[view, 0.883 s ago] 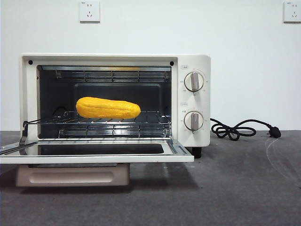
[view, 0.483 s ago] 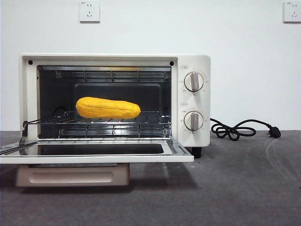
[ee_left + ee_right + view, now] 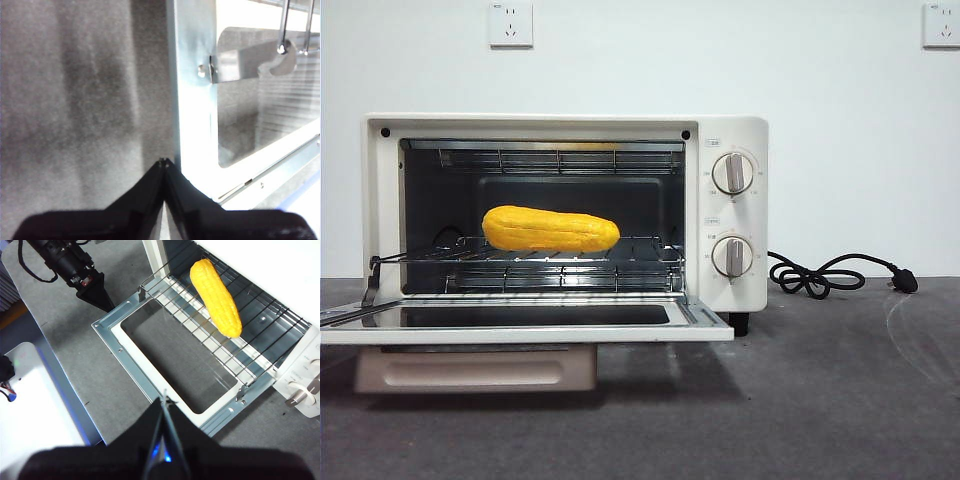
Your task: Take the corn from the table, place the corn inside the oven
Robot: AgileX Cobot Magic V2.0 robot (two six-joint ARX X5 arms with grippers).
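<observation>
the left gripper's (image 3: 163,162) 2 black jaws are pressed tip to tip with nothing between them, hanging over the matte dark grey table (image 3: 65,100) just beside the outer edge of the lowered oven door (image 3: 192,100). seen from the right wrist camera, that same left gripper (image 3: 102,302) is a dark wedge at about 10 o'clock from the door's near corner, close to it but not touching.

the right gripper's (image 3: 165,401) 2 black jaws are also closed together, holding nothing, above the grey table (image 3: 125,385) just off the free edge of the flat-lying door (image 3: 165,347). neither arm shows in the front view.

the yellow-orange, bumpy toy corn cob (image 3: 551,229) lies on its side on the wire rack (image 3: 640,250) inside the cream-white boxy toaster oven (image 3: 730,215), lengthways across the opening and about at the rack's middle. from the right wrist camera the corn (image 3: 215,297) rests fully on the rack wires (image 3: 250,360), well apart from both grippers.

the oven door (image 3: 525,330) is folded down level, its glass pane facing up. 2 round knobs (image 3: 732,173) sit 1 above the other on the panel at 3 o'clock of the cavity. a black power cord (image 3: 820,277) loops on the dark table (image 3: 820,400) at 3 o'clock of the oven, its plug lying loose. 2 white wall sockets (image 3: 510,24) sit high on the white wall behind.
</observation>
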